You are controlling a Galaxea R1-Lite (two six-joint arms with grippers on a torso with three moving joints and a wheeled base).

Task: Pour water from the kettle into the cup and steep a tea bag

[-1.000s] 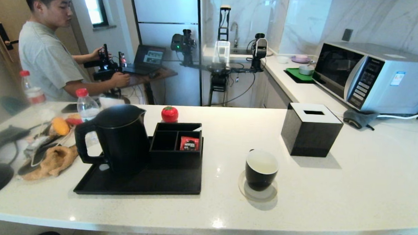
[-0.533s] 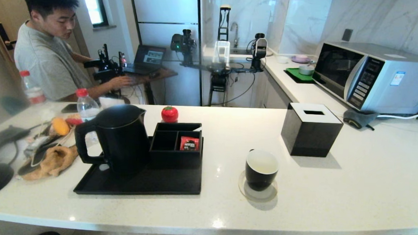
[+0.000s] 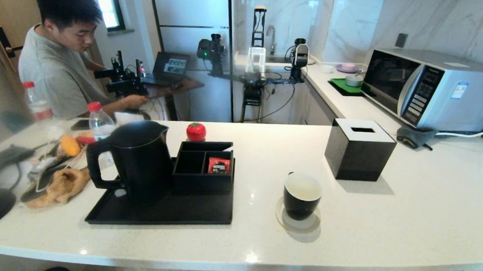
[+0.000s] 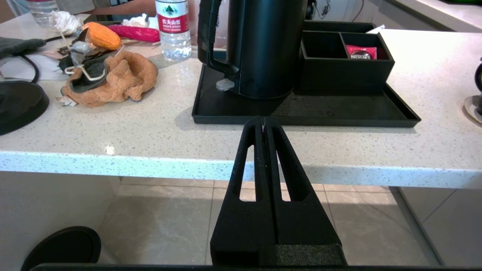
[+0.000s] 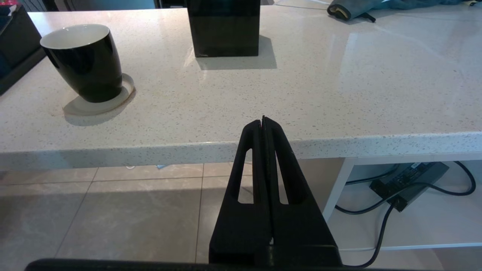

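The black kettle (image 3: 138,159) (image 4: 263,45) stands upright on a black tray (image 3: 160,213) (image 4: 301,113), handle toward the left. The black cup (image 3: 302,195) (image 5: 84,60), white inside, sits on a round coaster to the tray's right. The tea bag's white tip shows at the rim of the compartment box. My left gripper (image 4: 263,119) is shut and empty, held below and in front of the counter edge, facing the tray. My right gripper (image 5: 263,119) is likewise shut and empty, low before the counter edge, to the right of the cup. Neither arm appears in the head view.
A black compartment box (image 3: 203,164) with a red sachet (image 3: 218,165) stands on the tray beside the kettle. A black tissue box (image 3: 359,148), a microwave (image 3: 435,89), a water bottle (image 3: 100,123), an orange cloth (image 3: 62,186) and a red tomato-shaped object (image 3: 195,131) sit on the counter. A person (image 3: 61,62) stands behind.
Only the person behind the counter has shifted and turned. The kettle, cup and both grippers stay as they were.
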